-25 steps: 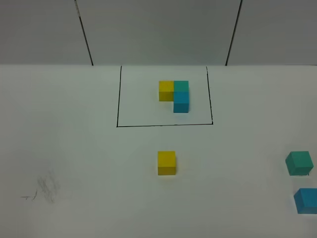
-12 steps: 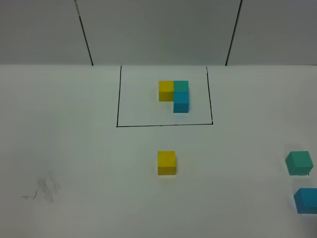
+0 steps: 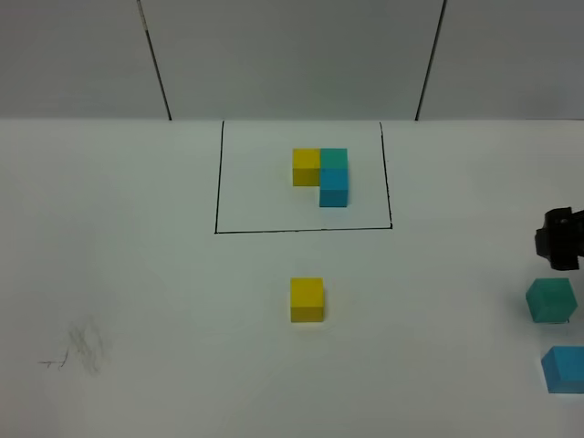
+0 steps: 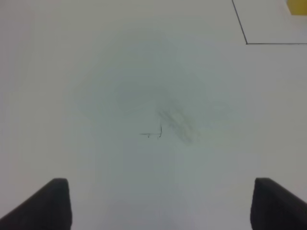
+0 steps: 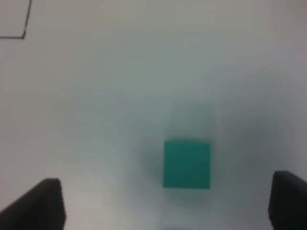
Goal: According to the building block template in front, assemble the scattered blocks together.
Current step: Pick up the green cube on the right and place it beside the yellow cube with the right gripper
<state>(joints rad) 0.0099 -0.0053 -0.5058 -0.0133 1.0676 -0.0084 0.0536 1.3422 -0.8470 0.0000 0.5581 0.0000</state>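
Left fingers: my left gripper [image 4: 160, 203] stands wide open, its two dark fingertips [image 4: 48, 203] far apart with nothing between them.
Under my left: bare white tabletop [image 3: 137, 274] with a faint grey pencil scribble [image 4: 175, 125]. In the high view that scribble sits near the front left of the table, well apart from every cube.
Right fingers: my right gripper [image 5: 165, 208] is spread open too and holds nothing. It hangs over the loose matte teal-green cube [image 5: 186, 164], which lies flat on the table. My wrist camera, a little blurred, shows the cube in the gap between my fingertips, touching neither.
Right arm: the black end of my right arm [image 3: 558, 239] shows at the right edge of the high view, just behind the teal-green cube.
Template: the L-shaped building block template [image 3: 327, 178] of joined yellow, teal-green and sky-blue cubes sits at the far middle of the table, inside a thin black drawn rectangle [image 3: 301, 230]. Its yellow cube is left of the teal-green one, and the sky-blue one is in front of the teal-green.
Loose yellow: the plain matte yellow cube [image 3: 307, 299] rests alone at the table's middle, in front of the rectangle and outside it.
Loose sky-blue: the plain matte sky-blue cube [image 3: 566, 369] lies at the right edge, just in front of the teal-green cube but apart from it, partly cut off by the picture's border.
Assembly: the three loose cubes lie apart from one another, none joined.
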